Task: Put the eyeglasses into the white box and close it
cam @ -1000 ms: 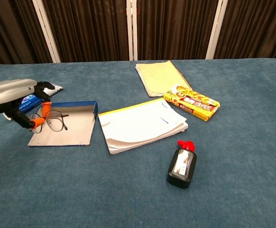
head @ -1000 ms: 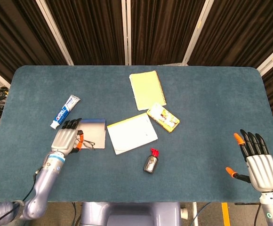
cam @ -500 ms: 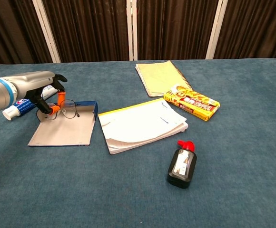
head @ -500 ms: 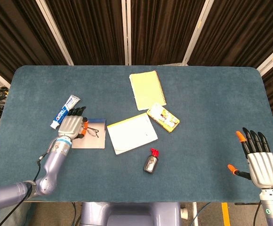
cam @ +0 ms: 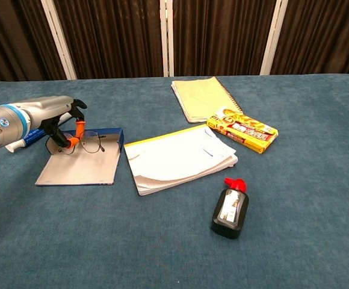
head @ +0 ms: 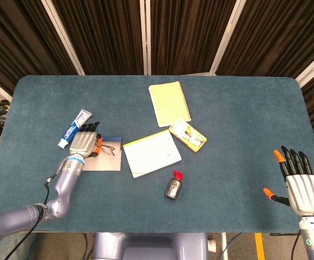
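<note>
While the left robot hand (cam: 57, 123) pinches the thin wire-framed eyeglasses (cam: 89, 143) by the bridge between its orange-tipped fingers (cam: 71, 142), the glasses hang over the far part of the flat, opened white box with a blue rim (cam: 81, 169), just in front of its upright blue back wall; whether they touch the box floor cannot be told. In the head view the same left robot hand (head: 84, 143) sits at the box's left edge, with the eyeglasses (head: 106, 150) to its right. A blue-and-white toothpaste tube (head: 74, 128) lies just beyond the hand. The right robot hand (head: 299, 183) is well apart at the near right edge of the blue cloth-covered surface (head: 238, 124), fingers spread and holding nothing (it appears only in the head view). Beside the box lies a white paper pad edged in yellow (cam: 180, 158); farther back are a pale yellow spiral notebook (cam: 202, 96) and a yellow printed packet (cam: 242, 132), and a small black bottle with a red cap (cam: 230, 208) lies nearer the front.
</note>
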### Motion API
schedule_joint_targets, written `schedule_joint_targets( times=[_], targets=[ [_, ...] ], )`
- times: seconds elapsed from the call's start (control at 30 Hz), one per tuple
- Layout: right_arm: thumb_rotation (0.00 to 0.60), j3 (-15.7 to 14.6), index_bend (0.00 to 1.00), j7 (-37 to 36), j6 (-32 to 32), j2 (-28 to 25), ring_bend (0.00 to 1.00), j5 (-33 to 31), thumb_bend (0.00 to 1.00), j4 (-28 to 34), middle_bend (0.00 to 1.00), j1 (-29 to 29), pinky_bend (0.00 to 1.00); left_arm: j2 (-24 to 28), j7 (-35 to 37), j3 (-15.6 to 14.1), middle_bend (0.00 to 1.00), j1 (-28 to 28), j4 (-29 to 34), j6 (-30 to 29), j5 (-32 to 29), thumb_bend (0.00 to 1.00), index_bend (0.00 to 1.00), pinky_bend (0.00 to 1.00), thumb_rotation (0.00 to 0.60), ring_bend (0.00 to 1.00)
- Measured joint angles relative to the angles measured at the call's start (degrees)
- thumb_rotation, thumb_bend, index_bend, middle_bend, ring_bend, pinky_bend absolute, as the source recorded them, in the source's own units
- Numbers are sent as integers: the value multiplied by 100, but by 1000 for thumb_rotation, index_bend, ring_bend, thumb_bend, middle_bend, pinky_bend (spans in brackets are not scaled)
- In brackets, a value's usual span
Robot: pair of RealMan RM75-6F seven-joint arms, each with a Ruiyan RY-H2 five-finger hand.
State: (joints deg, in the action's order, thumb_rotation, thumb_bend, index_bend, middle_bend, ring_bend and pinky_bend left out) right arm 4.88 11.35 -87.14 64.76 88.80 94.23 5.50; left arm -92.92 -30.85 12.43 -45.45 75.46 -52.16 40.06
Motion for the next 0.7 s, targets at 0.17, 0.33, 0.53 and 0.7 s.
schedule_joint_targets(
  times=[0.17, 0.33, 0.53, 0.7],
  targets=[
    [600, -3, 0, -21, 6, -7, 0, -6, 0, -6, 0, 3, 0, -14, 153, -8, 0, 24, -37, -13, 84, 251, 0, 0, 600, 0],
    [600, -3, 0, -44, -21, -21, 0, 6, 0, 6, 0, -4, 0, 31, 315, -44, 0, 115, 20, -164, 323, 193, 0, 0, 600, 0],
    [600, -5, 0, -62, -14, -29, 0, 0, 0, -7, 0, 0, 0, 94, 494, -82, 0, 180, 24, -224, 586, 193, 0, 0, 600, 0],
    [600, 11, 0, -59, 39, -14, 0, -71, 0, -32, 0, 19, 0, -98, 605, -67, 0, 75, -460, -11, 656, 193, 0, 0, 600, 0]
  ],
)
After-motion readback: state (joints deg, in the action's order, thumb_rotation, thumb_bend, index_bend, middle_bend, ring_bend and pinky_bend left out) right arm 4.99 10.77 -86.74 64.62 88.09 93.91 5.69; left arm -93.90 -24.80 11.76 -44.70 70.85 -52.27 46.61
